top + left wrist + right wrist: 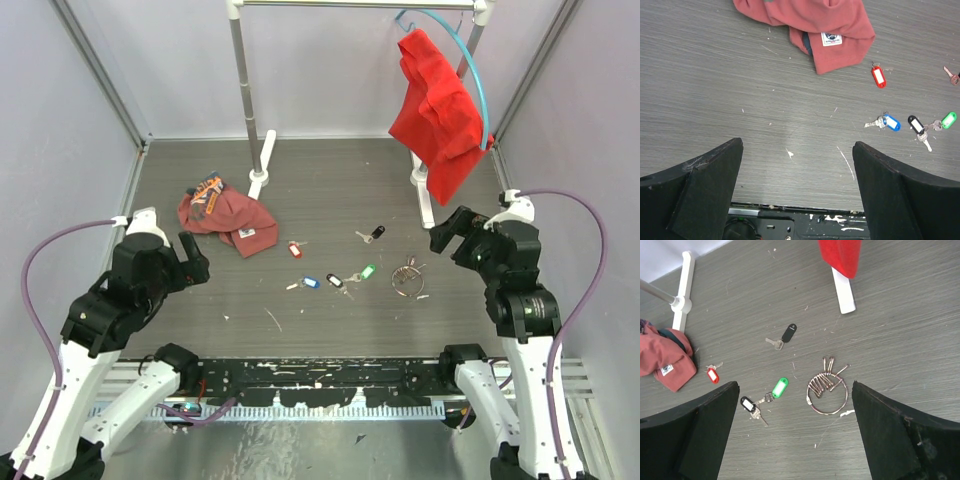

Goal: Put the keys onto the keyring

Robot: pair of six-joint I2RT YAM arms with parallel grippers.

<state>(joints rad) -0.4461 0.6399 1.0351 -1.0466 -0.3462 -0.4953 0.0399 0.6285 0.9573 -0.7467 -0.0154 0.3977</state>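
Start at the right gripper [794, 385]: jaws spread wide, nothing between them, hanging above the desk [330, 190]. Right under it in the wrist view sits the keyring [827, 396], flat on the desk and closer to the right finger than the left. A bunch of thin metal pieces fans across its far rim; whether those are keys, I cannot tell. From above, the keyring lies just toward the near edge and a touch inward of this gripper, so this is clearly the nearer arm for it.

Step out to the robot's left of the keyring and there's the green key [780, 387], near it but apart. Its tag is toward the keyring and its long axis runs on a diagonal, blade slanting off near-left. That blade end meets the blade of a black key [747, 403]; touching or just overlapping, too fine to call. Further left is the blue key [309, 283], axis almost straight across the desk, tag on the right, blade pointing at the left arm. Farther back a second black key [786, 334] lies alone, tag far-right, blade near-left. The red key [295, 249] sits nearest the cloth [225, 215].

Over to the left gripper [797, 145]: also wide open and empty, above bare desk, with the keys all off to its right.

My read is that the right arm takes the keyring while the left reaches right for the blue key, closing across the tag's short width.
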